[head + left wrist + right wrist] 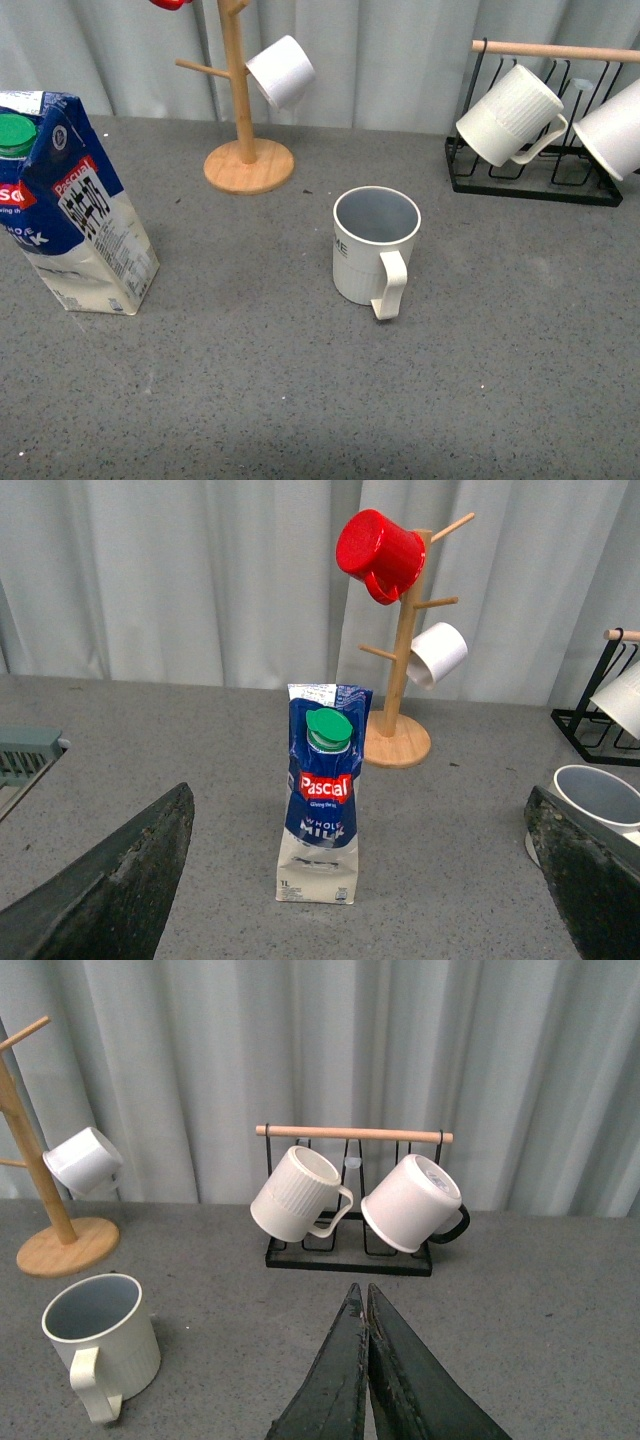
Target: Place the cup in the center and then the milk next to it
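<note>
On the grey table [300, 400] in the front view, the cup [375, 245] stands upright in the middle. The milk carton [80, 210] is well apart from it, toward the left edge, and neither claw shows here. In the left wrist view, the left gripper [357, 800] gapes wide; the milk carton stands upright ahead of it, framed between the fingers [120, 880], apart from both. In the right wrist view, the right gripper [366, 1305] is pressed closed on nothing. The cup sits ahead of it to one side, and the wire mug rack [350, 1260] is straight ahead.
</note>
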{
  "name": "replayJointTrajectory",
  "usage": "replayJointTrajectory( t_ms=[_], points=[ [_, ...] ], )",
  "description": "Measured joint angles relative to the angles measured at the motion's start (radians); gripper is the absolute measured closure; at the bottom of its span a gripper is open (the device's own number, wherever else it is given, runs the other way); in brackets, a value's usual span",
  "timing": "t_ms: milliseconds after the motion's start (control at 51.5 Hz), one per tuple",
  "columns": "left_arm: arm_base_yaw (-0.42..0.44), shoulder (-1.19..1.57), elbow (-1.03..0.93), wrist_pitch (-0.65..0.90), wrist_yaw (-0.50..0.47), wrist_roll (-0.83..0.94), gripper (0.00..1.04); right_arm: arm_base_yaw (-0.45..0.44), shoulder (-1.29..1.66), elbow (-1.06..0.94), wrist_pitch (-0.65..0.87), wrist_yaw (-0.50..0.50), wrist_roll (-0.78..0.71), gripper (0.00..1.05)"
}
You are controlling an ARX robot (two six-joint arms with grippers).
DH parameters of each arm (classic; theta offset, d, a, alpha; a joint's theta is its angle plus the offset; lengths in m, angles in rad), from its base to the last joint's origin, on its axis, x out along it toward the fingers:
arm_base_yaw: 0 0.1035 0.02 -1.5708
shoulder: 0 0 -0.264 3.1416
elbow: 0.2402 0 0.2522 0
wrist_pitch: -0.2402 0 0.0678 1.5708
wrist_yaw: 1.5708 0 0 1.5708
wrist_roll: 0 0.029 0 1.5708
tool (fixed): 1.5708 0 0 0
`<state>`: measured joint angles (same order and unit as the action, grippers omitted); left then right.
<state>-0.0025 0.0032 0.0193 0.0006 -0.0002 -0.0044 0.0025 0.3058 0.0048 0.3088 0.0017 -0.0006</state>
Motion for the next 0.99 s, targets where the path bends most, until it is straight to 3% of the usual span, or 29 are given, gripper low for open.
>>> replayJointTrajectory(
  t_ms=[466, 583, 738, 874, 991],
  points=[
    [0.000, 0.000, 0.000, 0.000, 0.000, 0.000, 0.07, 0.000, -0.138, 0.000, -0.138, 0.000, 0.000, 1.04],
    [0.000, 0.000, 0.000, 0.000, 0.000, 0.000, 0.07, 0.000, -0.271, 0.000, -0.299, -0.003, 0.000, 1.04],
    [0.000, 0.000, 0.000, 0.000, 0.000, 0.000, 0.07, 0.000, -0.301, 0.000, -0.306, -0.003, 0.000, 1.04],
    [0.000, 0.000, 0.000, 0.000, 0.000, 0.000, 0.07, 0.000, -0.301, 0.000, -0.307, -0.003, 0.000, 0.86],
    [0.000, 0.000, 0.000, 0.000, 0.000, 0.000, 0.07, 0.000, -0.301, 0.000, -0.307, -0.003, 0.000, 0.63]
  ],
)
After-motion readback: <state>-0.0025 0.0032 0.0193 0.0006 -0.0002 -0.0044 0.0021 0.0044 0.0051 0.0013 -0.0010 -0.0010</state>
